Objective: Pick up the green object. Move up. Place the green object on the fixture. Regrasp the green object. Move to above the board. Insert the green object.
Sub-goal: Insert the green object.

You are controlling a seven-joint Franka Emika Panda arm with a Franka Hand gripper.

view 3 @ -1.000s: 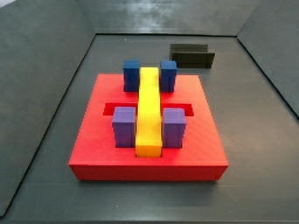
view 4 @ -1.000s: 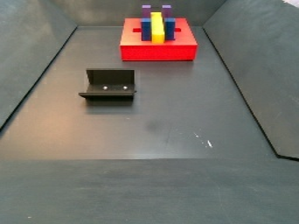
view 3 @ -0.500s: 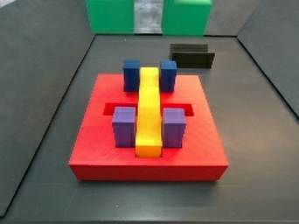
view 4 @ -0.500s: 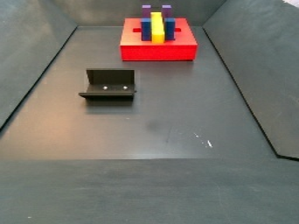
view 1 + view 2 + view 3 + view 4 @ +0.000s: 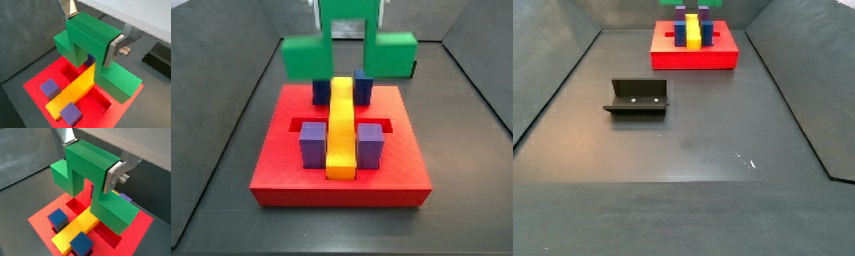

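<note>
My gripper (image 5: 93, 27) is shut on the green object (image 5: 90, 47), a bright green bridge-shaped piece. The silver fingers (image 5: 115, 176) clamp its middle bar in both wrist views, with its two square ends hanging down. In a side view the green object (image 5: 306, 58) hangs from the gripper (image 5: 349, 12) above the far end of the red board (image 5: 278, 170), over the blue cubes (image 5: 322, 88) and the yellow bar (image 5: 342, 125). It is not touching them. The dark fixture (image 5: 637, 97) stands empty on the floor, well apart from the board (image 5: 694, 58).
Two purple blocks (image 5: 313, 145) flank the yellow bar at the board's near end. Recessed slots (image 5: 67, 75) show in the red board below the green piece. Sloping grey walls (image 5: 553, 90) enclose the dark floor on both sides.
The gripper has come down into the side view with the green object. The piece was out of view, then at the top edge, and now hangs lower over the board's far end.
</note>
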